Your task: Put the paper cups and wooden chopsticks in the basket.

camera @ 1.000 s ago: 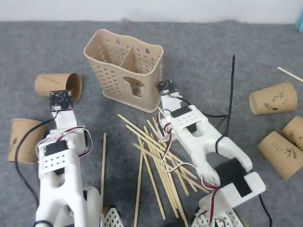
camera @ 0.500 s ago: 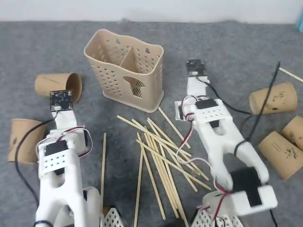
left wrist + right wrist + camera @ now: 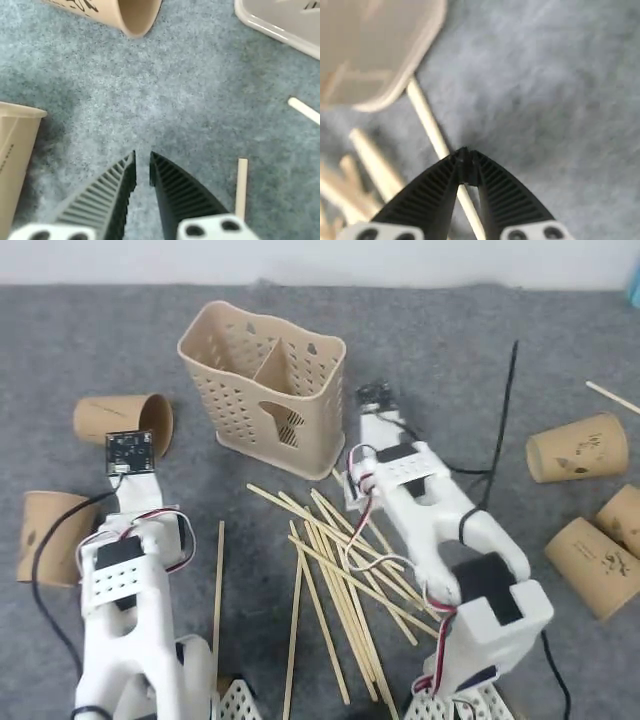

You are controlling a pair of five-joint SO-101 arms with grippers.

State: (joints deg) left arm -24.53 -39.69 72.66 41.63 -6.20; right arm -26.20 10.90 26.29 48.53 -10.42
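The beige perforated basket [image 3: 265, 390] stands upright at the back centre. Several wooden chopsticks [image 3: 340, 560] lie scattered on the grey mat in front of it. Two paper cups [image 3: 125, 420] [image 3: 50, 535] lie on their sides at the left, three more [image 3: 578, 448] [image 3: 600, 565] [image 3: 625, 515] at the right. My right gripper [image 3: 465, 154] is shut, tips meeting right over one chopstick [image 3: 427, 120] beside the basket's corner [image 3: 375, 50]; I cannot tell whether it pinches it. My left gripper [image 3: 142, 157] hangs shut over bare mat between the two left cups [image 3: 120, 12] [image 3: 15, 145].
A single chopstick [image 3: 218, 580] lies beside the left arm [image 3: 125, 560], and another [image 3: 612, 397] sits far right at the back. Black cables trail behind the right arm [image 3: 400, 475]. Open mat lies between the basket and the right-hand cups.
The right arm swung from over the chopstick pile out to the right, then back to the basket's near corner. The left arm has not moved.
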